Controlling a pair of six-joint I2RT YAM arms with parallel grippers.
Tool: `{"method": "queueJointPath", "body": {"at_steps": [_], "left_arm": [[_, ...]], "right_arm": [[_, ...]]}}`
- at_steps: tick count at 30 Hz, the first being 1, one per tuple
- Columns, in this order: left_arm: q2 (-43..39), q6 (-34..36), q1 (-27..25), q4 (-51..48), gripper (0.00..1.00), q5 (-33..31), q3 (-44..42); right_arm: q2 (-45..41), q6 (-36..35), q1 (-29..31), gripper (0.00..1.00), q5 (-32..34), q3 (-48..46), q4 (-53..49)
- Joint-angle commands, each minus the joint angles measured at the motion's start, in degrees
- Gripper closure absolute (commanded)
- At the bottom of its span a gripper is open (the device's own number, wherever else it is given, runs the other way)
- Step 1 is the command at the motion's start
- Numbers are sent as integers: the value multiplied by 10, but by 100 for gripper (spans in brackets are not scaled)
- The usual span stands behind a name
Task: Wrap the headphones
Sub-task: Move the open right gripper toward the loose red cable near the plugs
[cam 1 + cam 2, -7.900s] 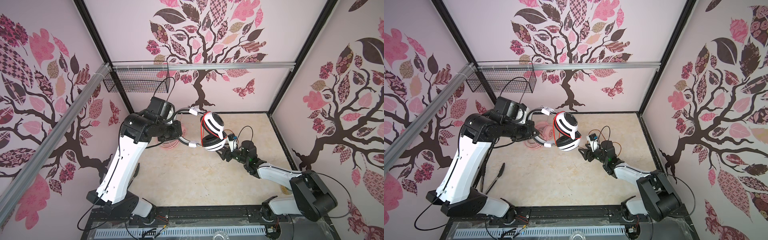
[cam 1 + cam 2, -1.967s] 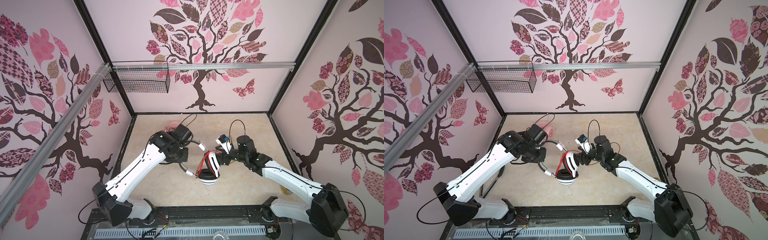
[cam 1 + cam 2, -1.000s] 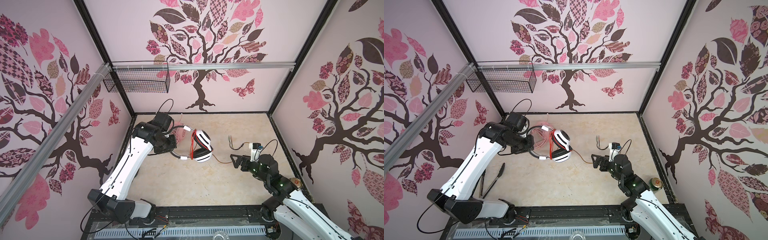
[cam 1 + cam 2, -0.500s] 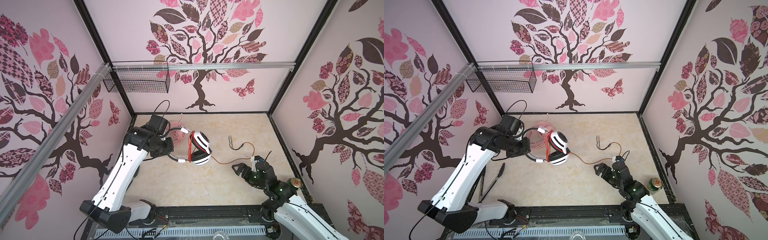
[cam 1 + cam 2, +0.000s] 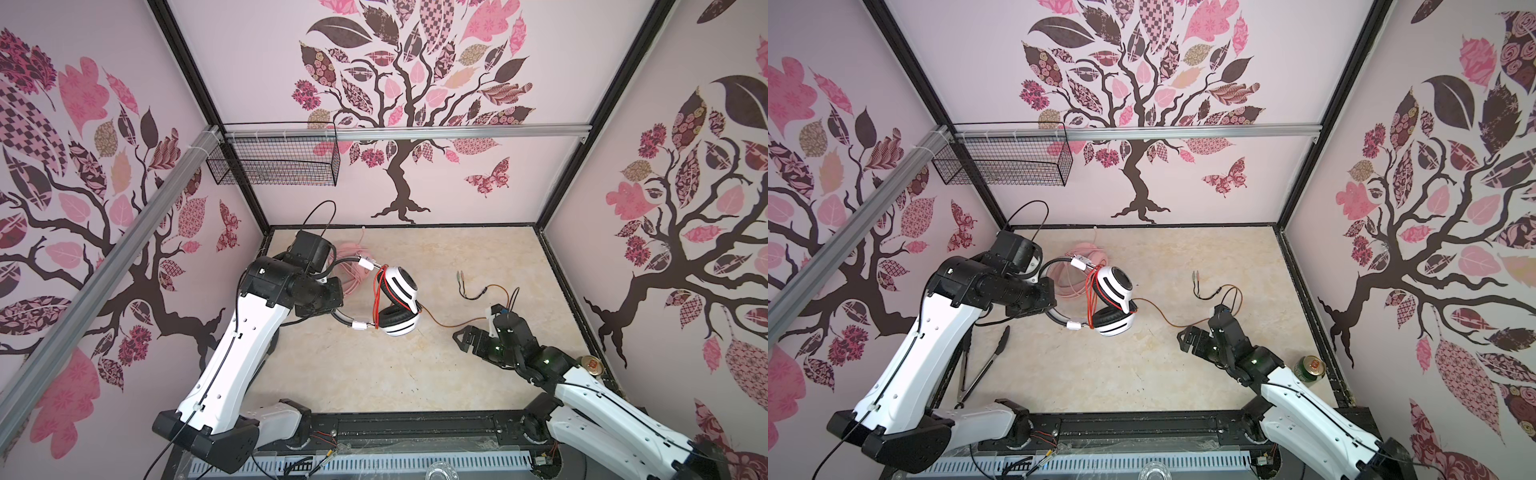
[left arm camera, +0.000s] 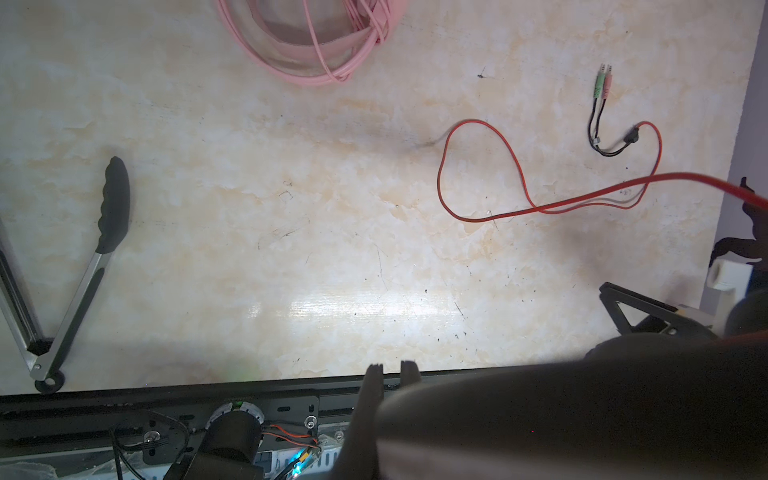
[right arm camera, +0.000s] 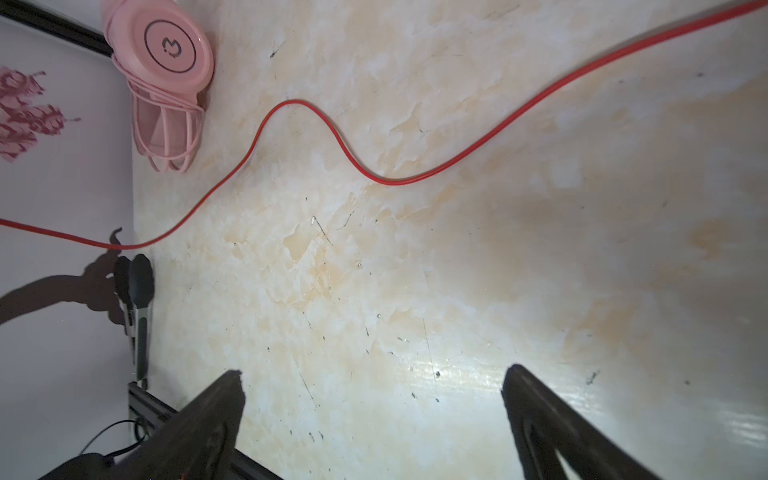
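Note:
In both top views the white-and-black headphones (image 5: 399,301) (image 5: 1113,303) hang above the table. My left gripper (image 5: 336,297) (image 5: 1052,297) is shut on their headband. Its orange-red cable (image 5: 440,326) (image 6: 486,124) (image 7: 374,176) runs in several loops across the earcups, then trails over the table to its plugs (image 5: 459,276). In the left wrist view the left gripper (image 6: 390,370) shows close-set tips beside the dark blurred headband (image 6: 582,415). My right gripper (image 5: 461,341) (image 5: 1183,343) (image 7: 374,372) stands open and empty near the cable. The pink headphones (image 5: 1077,270) (image 7: 166,50) lie wrapped at the back left.
Black-tipped metal tongs (image 5: 984,361) (image 6: 95,249) lie along the left edge. A green can (image 5: 592,365) (image 5: 1310,368) stands at the right edge beside my right arm. A wire basket (image 5: 274,162) hangs on the back wall's left end. A black rail borders the table's front.
Two seconds ago my right gripper was at the headset; it has drawn back to the front right, open. My left arm carried the headset back and left, and has lowered it in the last second.

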Motion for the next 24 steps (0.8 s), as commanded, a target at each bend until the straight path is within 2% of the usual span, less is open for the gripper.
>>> {"method": "queueJointPath", "body": {"at_steps": [1,6,11,17,21,24], "left_arm": [[26,-15,-12,48,100,26,58],[94,-24,-40,52,100,-13,109],[139,-34,-52,48,100,-39,146],[171,-41,-52,24,100,-42,186],[183,-45,-51,0,100,-54,202],[189,-52,-51,-20,100,-57,218]], "right_arm": [[49,-89,20,0,45,42,11],[96,-189,20,0,76,76,16],[114,-237,20,0,22,35,138],[217,-232,19,0,-43,40,242],[255,-225,19,0,-38,36,287],[252,-231,19,0,-32,29,299]]}}
